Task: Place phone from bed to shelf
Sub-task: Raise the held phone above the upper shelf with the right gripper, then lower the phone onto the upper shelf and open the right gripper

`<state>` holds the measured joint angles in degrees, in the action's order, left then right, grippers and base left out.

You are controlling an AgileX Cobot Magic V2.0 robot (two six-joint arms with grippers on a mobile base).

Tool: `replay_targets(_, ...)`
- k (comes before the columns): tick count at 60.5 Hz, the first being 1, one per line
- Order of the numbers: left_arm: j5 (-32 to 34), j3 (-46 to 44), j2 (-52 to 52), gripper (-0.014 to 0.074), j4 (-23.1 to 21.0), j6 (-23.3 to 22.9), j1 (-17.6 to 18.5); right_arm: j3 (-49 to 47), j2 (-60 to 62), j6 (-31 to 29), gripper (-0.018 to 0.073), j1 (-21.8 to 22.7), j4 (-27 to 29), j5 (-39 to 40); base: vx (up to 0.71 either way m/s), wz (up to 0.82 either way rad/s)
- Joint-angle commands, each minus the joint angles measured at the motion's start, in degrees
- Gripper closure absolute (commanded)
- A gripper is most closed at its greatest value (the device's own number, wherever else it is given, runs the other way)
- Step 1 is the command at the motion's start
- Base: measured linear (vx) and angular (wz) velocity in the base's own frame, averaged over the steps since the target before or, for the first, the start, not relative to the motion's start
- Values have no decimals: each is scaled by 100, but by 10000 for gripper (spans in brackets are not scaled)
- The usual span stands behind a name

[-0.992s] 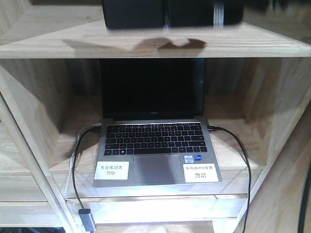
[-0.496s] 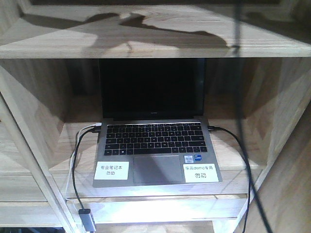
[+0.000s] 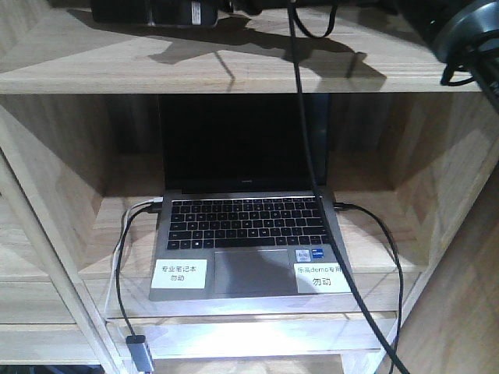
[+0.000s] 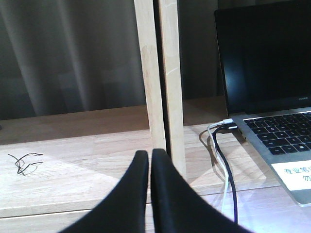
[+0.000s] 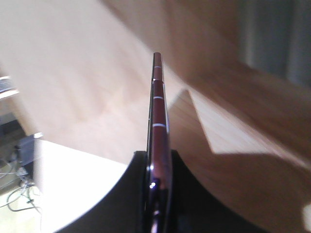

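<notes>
**Desk:** Where is the phone (image 5: pixel 158 131)?

**Field:** Edge-on in the right gripper (image 5: pixel 158 167), its fingers pinching the pinkish rim, above the shelf (image 3: pixel 234 66) and well clear of the open laptop (image 3: pixel 249 234) a tier below.

**Desk:** And the left gripper (image 4: pixel 149 170)?

**Field:** Fingers pressed together, holding nothing. Judging by this, placement is under way; next comes lowering it flat and letting go.

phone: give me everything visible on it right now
The phone shows edge-on in the right wrist view: a thin slab with a glossy, pinkish-maroon edge crossed by thin pale lines. It stands on edge, clamped at its near end between the dark fingers of the right end effector, above pale wooden shelf boards. Its faces are hidden, and the view is blurred.
</notes>
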<state>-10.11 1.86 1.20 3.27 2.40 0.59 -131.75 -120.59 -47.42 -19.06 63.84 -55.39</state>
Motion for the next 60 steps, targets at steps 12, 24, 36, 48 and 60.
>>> replay_targets(12, 393, -146, 22, 596, -40, -17, 12, -212, 186, -9, 560, 20, -50, 417, 0, 0)
replay_targets(24, 393, -146, 22, 596, -40, -17, 12, -212, 166, -4, 559, 20, -75, 564, 0, 0)
replay_targets(36, 393, -146, 22, 596, -40, -17, 12, -212, 166, 79, 514, 20, -85, 664, 0, 0)
replay_targets(48, 393, -146, 22, 596, -40, -17, 12, -212, 166, 79, 353, 25, -185, 793, 0, 0)
replay_targets(60, 393, -146, 22, 596, -40, -17, 12, -212, 166, 137, 54, 25, -368, 1001, 0, 0)
